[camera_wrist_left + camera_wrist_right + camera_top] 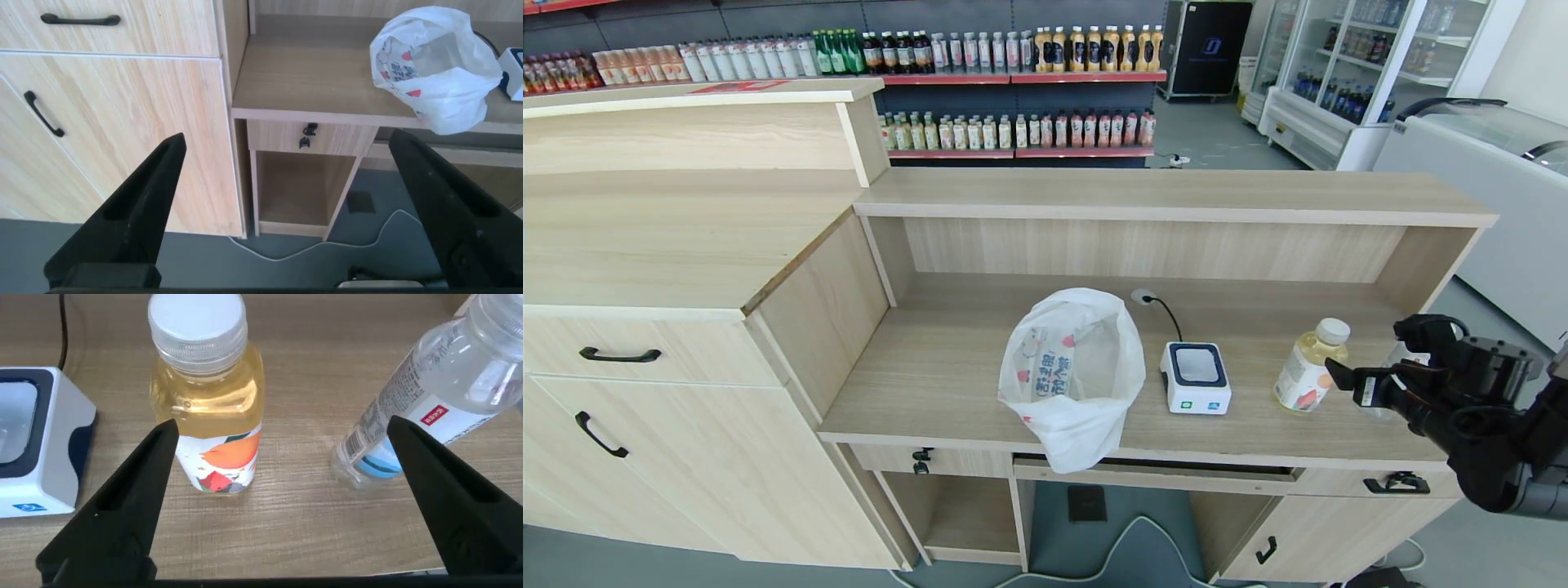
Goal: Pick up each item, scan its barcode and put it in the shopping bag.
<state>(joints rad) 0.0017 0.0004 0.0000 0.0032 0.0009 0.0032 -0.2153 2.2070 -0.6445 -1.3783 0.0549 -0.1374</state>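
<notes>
Right gripper (pixel 282 426), spread wide, faces juice bottle (pixel 1311 366) and water bottle (pixel 433 392) at the wooden counter's (pixel 931 376) right. Left gripper (pixel 288 137), released, hangs high before the cabinet (pixel 122 122). Drink shelves (pixel 1013 77) stand far behind.

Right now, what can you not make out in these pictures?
Clear bottle: cap cut off by the right wrist view's edge; in the head view the right gripper covers most of it.
Shopping bag: its bottom, hidden by its own folds, head view.
Scanner: cut off by the right wrist view's edge.

Head camera high above the counter (pixel 947 367); right wrist close over it, left farther off.
</notes>
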